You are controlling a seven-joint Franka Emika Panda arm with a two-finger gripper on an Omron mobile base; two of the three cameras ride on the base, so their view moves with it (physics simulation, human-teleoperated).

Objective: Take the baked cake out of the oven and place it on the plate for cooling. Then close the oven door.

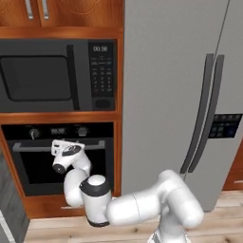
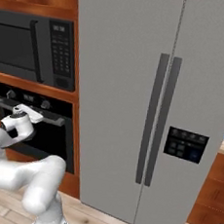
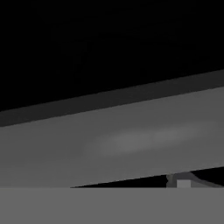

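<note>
Our claw (image 1: 58,146) sits right at the long silver handle (image 1: 95,145) of the oven door (image 1: 42,166), near the handle's middle. From the base cameras we cannot make out the fingers themselves, because the white hand covers them. The hand camera looks along a pale grey bar that slants across its whole width, with darkness above; we judge this to be the handle seen from very close. We take the jaws to stand wide apart, with nothing held.

We see the oven (image 1: 59,161), black with two knobs and a small display, set low in the wooden cabinet column, under the microwave (image 1: 57,76) and left of the tall grey refrigerator (image 1: 180,95). Its door is shut, flat against the front.

By our judgement the task is barely begun. We have yet to pull the door open, so the cake, presumably inside, is hidden from us. Lifting it out, setting it on the plate and shutting the door all remain.
</note>
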